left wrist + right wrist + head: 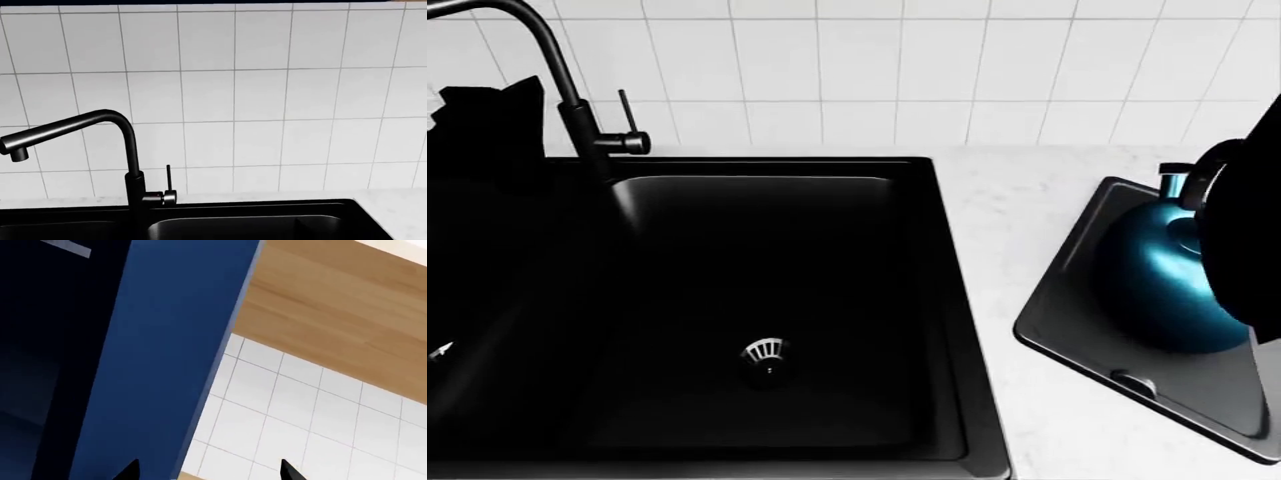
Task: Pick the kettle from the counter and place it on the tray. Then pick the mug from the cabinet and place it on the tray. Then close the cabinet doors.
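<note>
Two task things are showing in your head view — the kettle (1169, 285) is sitting on the tray (1068, 325), which is lying on the white tabletop (1014, 210) just right of the black sink (761, 300). A dark arm (1248, 230) is overlapping the kettle's right side. The faucet (554, 70) is standing at the sink's back edge. Your right end effector (210, 471) is pointing up at a blue cabinet door (167, 355), with a wood underside (333, 315) and wall tiles (300, 415) beside it — only two dark fingertips (288, 471) are peeking in, spread apart, gripping nothing. Your left end effector isn't showing; I cannot tell its state.
</note>
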